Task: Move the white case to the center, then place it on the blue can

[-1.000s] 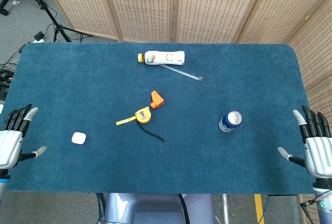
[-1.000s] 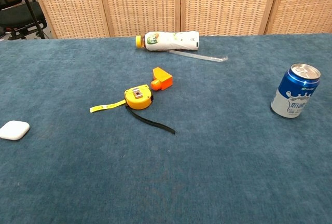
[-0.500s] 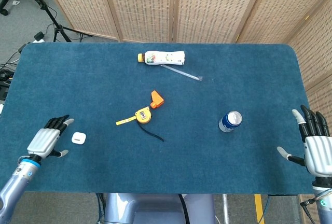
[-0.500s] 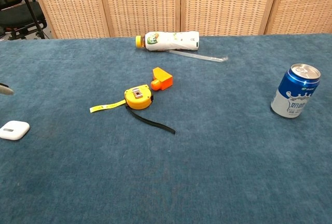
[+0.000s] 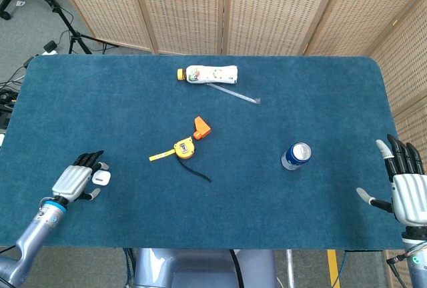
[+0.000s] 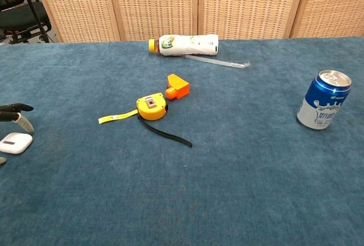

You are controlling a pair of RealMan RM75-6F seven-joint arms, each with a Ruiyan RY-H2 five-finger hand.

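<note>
Your left hand [image 5: 75,182], fingers spread, barely hides the white case [image 5: 102,177]; contact is unclear. Far from the case, your right hand [image 5: 407,195] hangs splayed, wrist cut off.

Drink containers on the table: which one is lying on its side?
The white bottle with the yellow cap, at the far edge, lies flat. The blue can stands upright.

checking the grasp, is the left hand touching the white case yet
Cannot tell. Head view puts the left hand right against the white case; chest view shows fingertips over it, gap unclear.

White case [image 5: 101,177] flat, blue can [image 5: 295,156] upright.
</note>
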